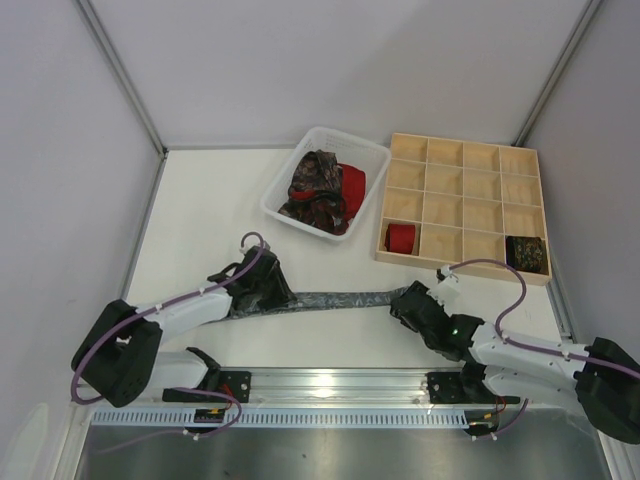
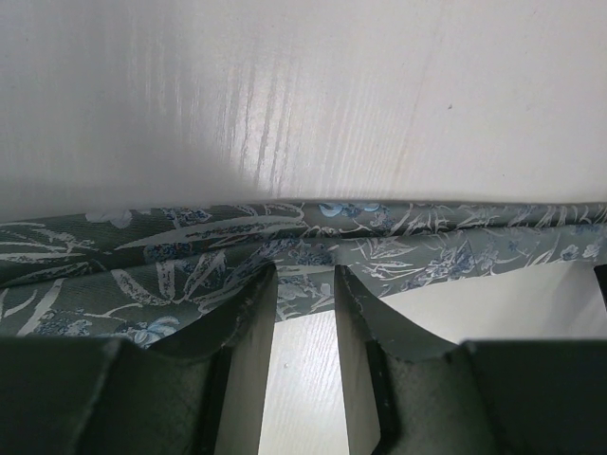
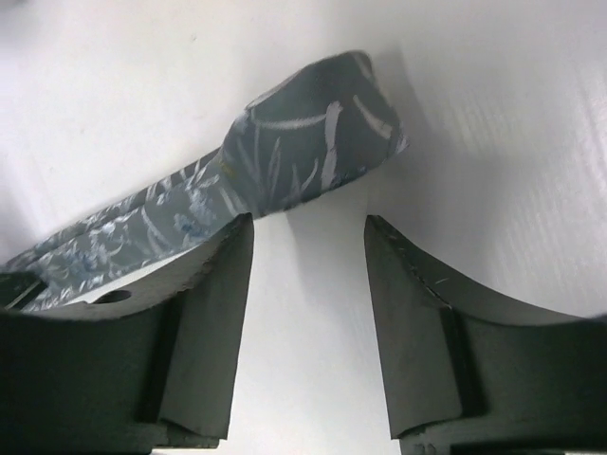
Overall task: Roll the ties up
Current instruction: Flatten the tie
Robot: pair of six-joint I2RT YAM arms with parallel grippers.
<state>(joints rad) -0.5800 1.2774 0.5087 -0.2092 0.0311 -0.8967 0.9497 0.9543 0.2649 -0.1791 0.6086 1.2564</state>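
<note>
A grey patterned tie [image 1: 335,299] lies stretched flat across the table between my two grippers. My left gripper [image 1: 262,288] is at its left part. In the left wrist view the tie [image 2: 190,246] runs crosswise under the tips of the left gripper [image 2: 305,270], jaws apart, bare table between them. My right gripper [image 1: 408,305] is at the tie's right end. In the right wrist view the folded-over end of the tie [image 3: 303,142] lies just ahead and left of the open right gripper [image 3: 309,220], nothing between its fingers.
A white basket [image 1: 290,168] at the back holds a crumpled paisley tie [image 1: 318,185] and a red tie [image 1: 352,185]. To its right stands a wooden grid tray [image 1: 465,215] with a red roll [image 1: 401,237] and a dark roll [image 1: 526,253] in its front cells.
</note>
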